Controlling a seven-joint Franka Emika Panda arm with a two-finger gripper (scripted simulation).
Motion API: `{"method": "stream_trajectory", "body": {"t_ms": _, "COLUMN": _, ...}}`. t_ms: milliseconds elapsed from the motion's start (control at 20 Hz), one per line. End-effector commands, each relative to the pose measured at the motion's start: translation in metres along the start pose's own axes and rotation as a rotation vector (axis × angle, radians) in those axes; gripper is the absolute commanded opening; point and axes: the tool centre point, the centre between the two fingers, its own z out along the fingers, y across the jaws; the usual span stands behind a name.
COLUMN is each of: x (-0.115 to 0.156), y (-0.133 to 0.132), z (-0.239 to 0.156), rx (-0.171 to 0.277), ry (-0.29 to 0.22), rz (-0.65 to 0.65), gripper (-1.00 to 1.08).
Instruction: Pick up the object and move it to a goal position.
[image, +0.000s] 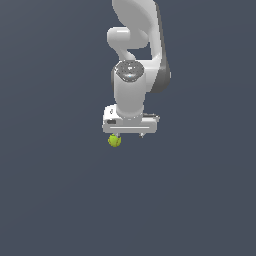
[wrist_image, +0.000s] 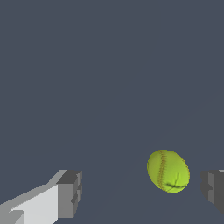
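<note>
Slate-grey and featureless, the table (image: 55, 200) fills both views with no edge, corner or wall in sight. The white Panda arm (image: 134, 75) points straight down over it. Its hand (wrist_image: 142, 192) has the fingers (wrist_image: 68, 194) spread wide apart, gripping nothing. The yellow-green ball (wrist_image: 168, 170), with thin reddish seams, lies beyond the two fingertips, much nearer one than the other and touching neither. In the exterior view the ball (image: 114, 141) shows just below the hand's end on the exterior view's left.
</note>
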Motion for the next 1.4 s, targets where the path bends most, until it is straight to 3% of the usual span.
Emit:
{"method": "stream_trajectory", "body": {"t_ms": 0, "x": 0.000, "y": 0.000, "z": 0.000, "rx": 0.000, "ry": 0.000, "rz": 0.000, "gripper": 1.00}}
{"method": "stream_trajectory", "body": {"t_ms": 400, "x": -0.002, "y": 0.002, "z": -0.009, "rx": 0.027, "ry": -0.003, "rz": 0.037, "gripper": 1.00}}
{"method": "stream_trajectory", "body": {"t_ms": 800, "x": -0.003, "y": 0.004, "z": -0.007, "rx": 0.027, "ry": -0.002, "rz": 0.036, "gripper": 1.00}}
{"method": "stream_trajectory", "body": {"t_ms": 1350, "x": -0.023, "y": 0.038, "z": 0.030, "rx": 0.012, "ry": 0.014, "rz": 0.000, "gripper": 1.00}}
